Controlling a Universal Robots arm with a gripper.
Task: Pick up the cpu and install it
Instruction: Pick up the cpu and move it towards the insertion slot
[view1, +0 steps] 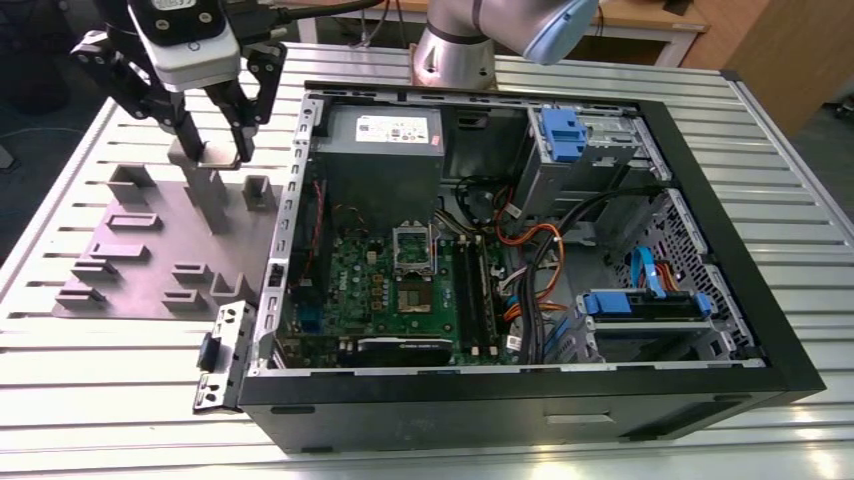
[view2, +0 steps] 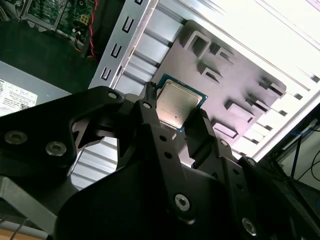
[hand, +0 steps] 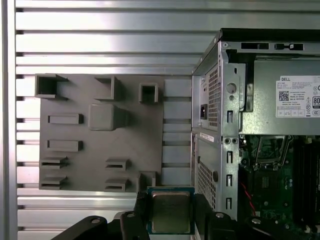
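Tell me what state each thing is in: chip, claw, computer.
Black metal gripper: shut on the small flat square silver cpu.
The cpu: held by two edges, over the grey plastic fixture plate.
Black computer case: lying on its side, open, insides exposed.

A grey block-studded plate (view1: 144, 262) lies just beside an open computer case (view1: 534, 398) on a slatted table (view1: 107, 400).
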